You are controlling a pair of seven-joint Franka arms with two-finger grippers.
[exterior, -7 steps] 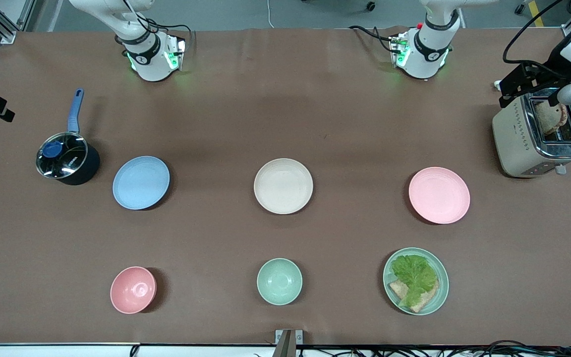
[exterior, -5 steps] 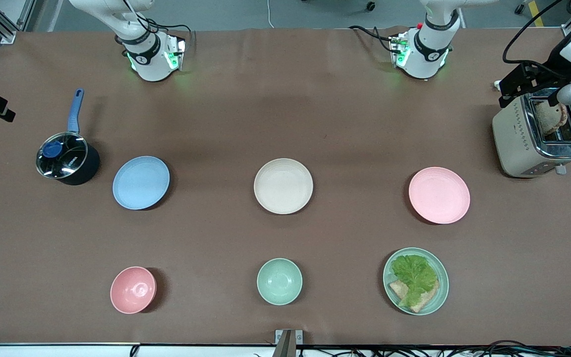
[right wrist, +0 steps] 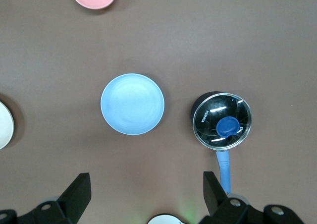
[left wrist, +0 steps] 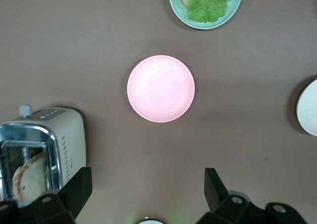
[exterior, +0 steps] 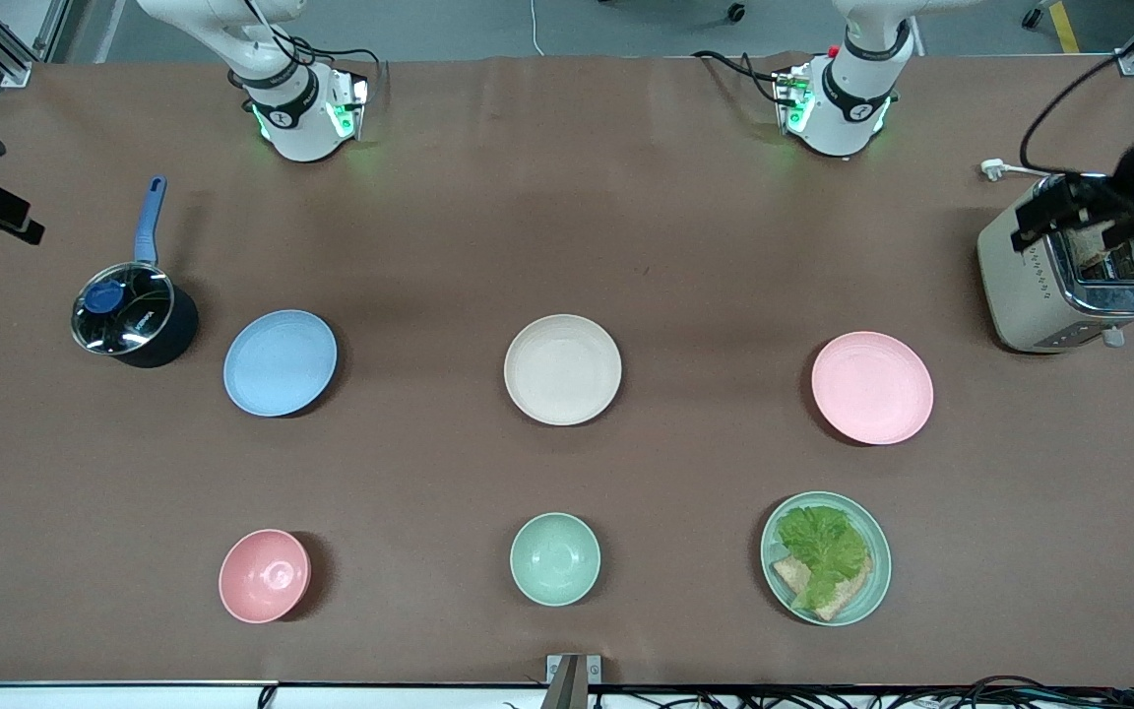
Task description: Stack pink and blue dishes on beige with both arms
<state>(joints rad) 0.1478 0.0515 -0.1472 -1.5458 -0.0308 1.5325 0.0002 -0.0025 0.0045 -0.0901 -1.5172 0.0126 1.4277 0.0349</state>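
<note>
— Judging from the beige plate (exterior: 562,369), is anything stacked?
— Nothing. The pink plate (exterior: 872,387) is left at the left arm's end and the blue plate (exterior: 280,362) at the right's. Only the left gripper (left wrist: 148,184) is shifted above the toaster (exterior: 1030,286), fingers wide. The right gripper (right wrist: 146,184), equally wide, is held near the pot (exterior: 134,323).
— Containers?
— Toast is held in the toaster and lettuce on the mint plate (exterior: 877,581); 2 bowls are empty.

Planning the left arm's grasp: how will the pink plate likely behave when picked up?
The pink plate looks matte, so probably not slippery. It is shallow with a low rim, so a rim pinch may tilt it. Likely stiff and light.
</note>
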